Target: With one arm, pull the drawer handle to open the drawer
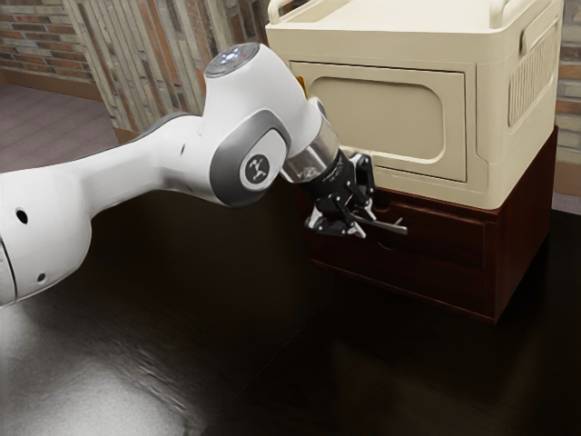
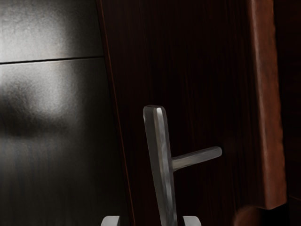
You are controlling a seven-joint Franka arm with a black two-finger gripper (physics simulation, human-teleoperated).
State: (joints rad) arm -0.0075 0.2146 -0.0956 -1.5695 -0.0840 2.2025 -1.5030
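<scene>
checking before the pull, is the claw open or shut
Open: the claw has its fingertips apart in the wrist view, with the handle between them.

No word and no number can be read in the views. On the round joint cap (image 1: 251,180) of the white arm (image 1: 136,177) there is one small logo (image 1: 257,167), without letters that I can read.

free room lies between the handle (image 2: 160,165) and drawer front (image 2: 202,70); a post (image 2: 197,158) crosses it.
</scene>
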